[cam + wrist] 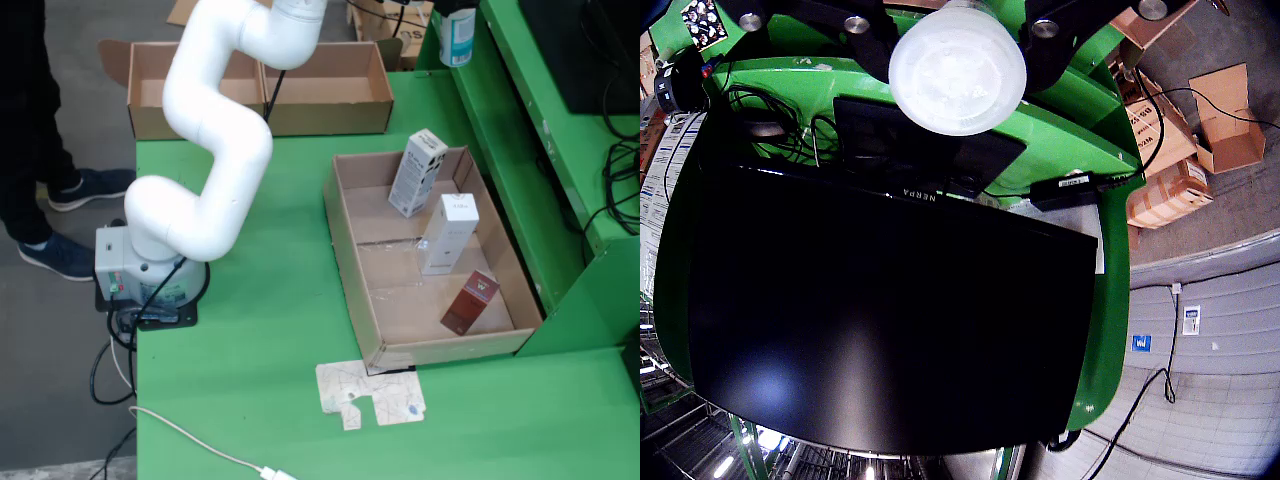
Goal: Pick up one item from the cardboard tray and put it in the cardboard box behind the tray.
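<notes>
- Three small upright cartons stand in the open brown cardboard tray (345,235) on the green table (260,330) in the fixed view: a white and black carton (417,172) at the far end, a plain white carton (448,234) in the middle, and a dark red carton (470,302) at the near end.
- The pincer's black fingertips show at the top edge of the fixed view; the white jointed arm (215,150) leaves the top edge of the picture, so all three cartons sit below and well apart from it.
- The riding view shows the round white end of a bottle held in the pincer; the black jaws flank it.
- Beyond the bottle, that view looks onto a large black flat screen (890,320) on a green frame (1110,290), not onto the tray.
- Two shallow brown cardboard boxes (325,90) stand side by side at the table's far edge, behind the tray and beside the arm's upper link.
- A flat scrap of printed cardboard (372,392) lies on the table just before the tray's near wall.
- The arm's grey base (135,270) sits at the table's left edge in the fixed view, with a person's dark shoes (70,220) on the floor beside it.
</notes>
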`<action>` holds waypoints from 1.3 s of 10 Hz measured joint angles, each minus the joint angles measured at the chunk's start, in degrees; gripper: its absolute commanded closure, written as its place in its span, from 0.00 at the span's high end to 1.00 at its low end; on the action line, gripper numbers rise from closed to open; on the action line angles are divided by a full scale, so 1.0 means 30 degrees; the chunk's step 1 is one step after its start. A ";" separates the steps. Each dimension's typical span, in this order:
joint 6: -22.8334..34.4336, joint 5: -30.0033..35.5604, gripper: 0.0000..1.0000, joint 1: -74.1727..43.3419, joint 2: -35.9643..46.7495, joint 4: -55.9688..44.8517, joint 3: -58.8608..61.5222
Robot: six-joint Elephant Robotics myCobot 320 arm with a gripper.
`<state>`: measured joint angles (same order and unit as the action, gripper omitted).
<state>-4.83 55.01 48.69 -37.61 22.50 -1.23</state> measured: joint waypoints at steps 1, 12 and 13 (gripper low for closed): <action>0.0060 0.0000 0.00 0.0057 0.0000 0.1023 0.0000; -0.9287 0.1993 0.00 0.7237 0.6357 -0.6653 0.0060; -0.9727 0.1907 0.00 0.7293 0.6417 -0.7473 0.0060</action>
<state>-34.01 60.73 70.57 -18.36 0.08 -1.05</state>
